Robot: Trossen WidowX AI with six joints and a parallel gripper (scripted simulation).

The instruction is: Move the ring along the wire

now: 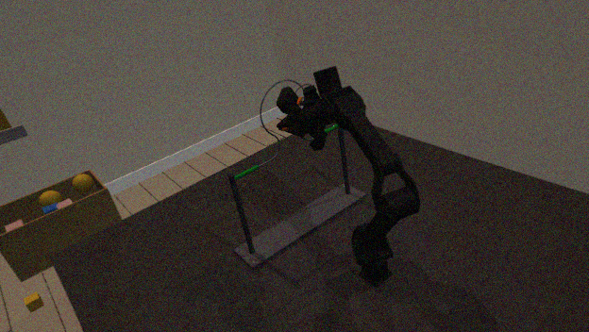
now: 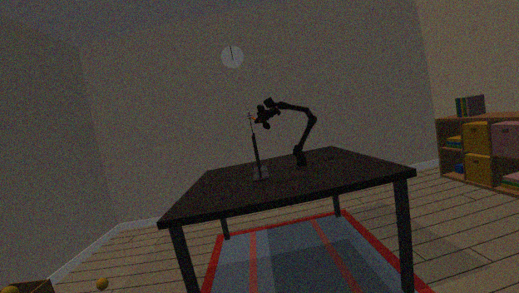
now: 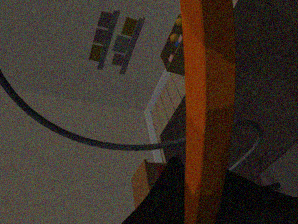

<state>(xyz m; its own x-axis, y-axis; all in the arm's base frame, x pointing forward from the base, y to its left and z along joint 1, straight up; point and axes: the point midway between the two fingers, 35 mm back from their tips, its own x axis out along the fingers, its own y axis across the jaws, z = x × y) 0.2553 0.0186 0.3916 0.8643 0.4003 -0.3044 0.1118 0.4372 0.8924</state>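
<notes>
The orange handle runs upright through the wrist view. My gripper is shut on it, high above the table. The dark ring curves left from behind the handle in the wrist view; its right part is hidden or too dark to see. The grey wire arches up beside my gripper. It is too dark to tell whether ring and wire touch. A green part adjoins the near post; the other green part adjoins the far post, close behind my gripper.
The posts stand on a grey base plate on the dark table. My arm reaches over from the right. A box with balls and blocks stands on the floor beyond the table.
</notes>
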